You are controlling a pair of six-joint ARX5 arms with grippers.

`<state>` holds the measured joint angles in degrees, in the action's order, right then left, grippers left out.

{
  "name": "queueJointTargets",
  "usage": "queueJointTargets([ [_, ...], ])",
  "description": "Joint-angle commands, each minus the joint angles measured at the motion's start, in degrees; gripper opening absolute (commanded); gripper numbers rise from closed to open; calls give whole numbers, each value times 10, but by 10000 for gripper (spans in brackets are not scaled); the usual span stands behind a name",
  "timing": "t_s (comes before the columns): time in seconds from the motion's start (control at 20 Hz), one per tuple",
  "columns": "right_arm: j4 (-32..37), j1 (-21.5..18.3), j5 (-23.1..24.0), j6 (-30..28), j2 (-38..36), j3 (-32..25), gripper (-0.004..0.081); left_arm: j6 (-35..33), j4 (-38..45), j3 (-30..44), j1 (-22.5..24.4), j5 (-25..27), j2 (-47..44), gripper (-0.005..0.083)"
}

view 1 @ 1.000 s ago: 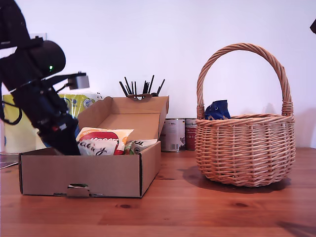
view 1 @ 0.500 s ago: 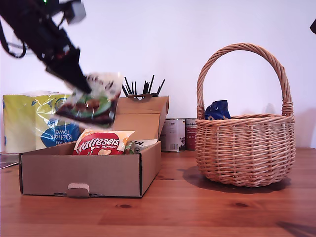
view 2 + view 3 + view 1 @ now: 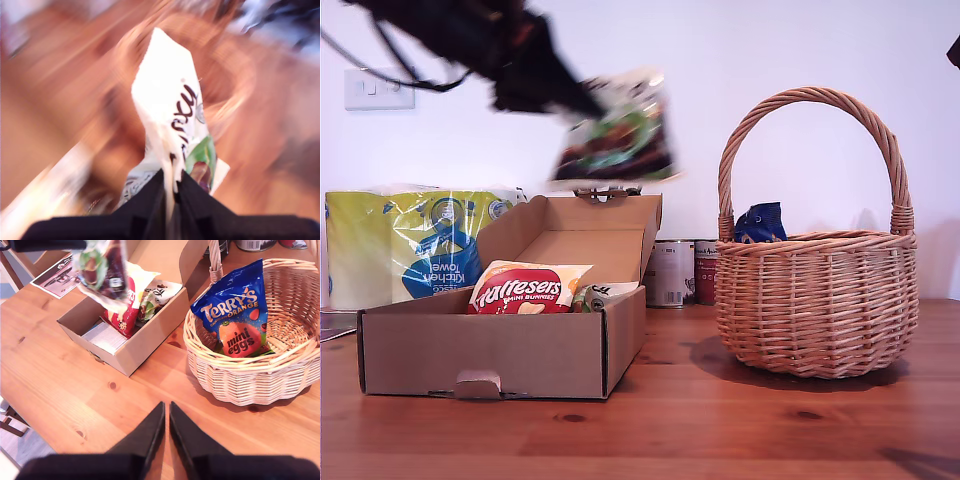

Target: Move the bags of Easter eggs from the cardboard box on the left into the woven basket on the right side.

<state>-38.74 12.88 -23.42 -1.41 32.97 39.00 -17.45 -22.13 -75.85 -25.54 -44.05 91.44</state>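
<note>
Overhead, my first tool [image 3: 170,187] pinches the cream-green bag [image 3: 618,135] above the cardboard box [image 3: 500,345]; my second tool [image 3: 166,412], pressed nearly together, hovers over the surface [image 3: 75,385] near the woven basket [image 3: 240,385].

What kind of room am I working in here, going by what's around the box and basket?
Probably a home kitchen or dining area. The work surface is a knotty wooden table, a pack of kitchen towel rolls stands against a plain white wall, and a light switch plate is on that wall. Tins stand behind the cardboard box.
</note>
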Motion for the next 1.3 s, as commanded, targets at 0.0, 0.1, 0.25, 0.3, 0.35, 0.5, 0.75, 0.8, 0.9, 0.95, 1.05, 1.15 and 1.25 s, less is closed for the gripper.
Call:
queueJointTargets([
  [0.0, 3, 2, 0, -2, -1, 5, -12, 33, 63, 7, -27, -4, 24, -22],
  [0.1, 3, 2, 0, -2, -1, 5, -12, 68, 144, 7, -64, 16, 45, -22],
  [0.25, 3, 2, 0, -2, -1, 5, -13, 91, 246, 7, -111, 72, 84, -22],
  [0.3, 3, 2, 0, -2, -1, 5, -13, 91, 273, 7, -122, 92, 97, -22],
  [0.35, 3, 2, 0, -2, -1, 5, -12, 91, 300, 7, -132, 111, 111, -22],
  [0.5, 3, 2, 0, -2, -2, 5, -12, 89, 401, 7, -156, 160, 152, -22],
  [0.75, 3, 2, 0, -2, -2, 5, -12, 84, 470, 6, -176, 197, 212, -22],
  [0.8, 3, 2, 0, -2, -2, 5, -13, 85, 477, 6, -179, 202, 226, -22],
  [0.9, 3, 2, 0, -2, -2, 5, -12, 86, 479, 6, -184, 202, 243, -22],
  [0.95, 3, 2, 0, -2, -2, 5, -13, 86, 476, 6, -186, 208, 249, -22],
  [1.05, 3, 2, 0, -2, -2, 5, -12, 93, 472, 6, -192, 225, 255, -22],
  [1.15, 3, 2, 0, -2, -2, 5, -12, 115, 470, 6, -195, 225, 256, -22],
  [1.25, 3, 2, 0, -2, -2, 5, -12, 153, 470, 6, -196, 225, 256, -21],
])
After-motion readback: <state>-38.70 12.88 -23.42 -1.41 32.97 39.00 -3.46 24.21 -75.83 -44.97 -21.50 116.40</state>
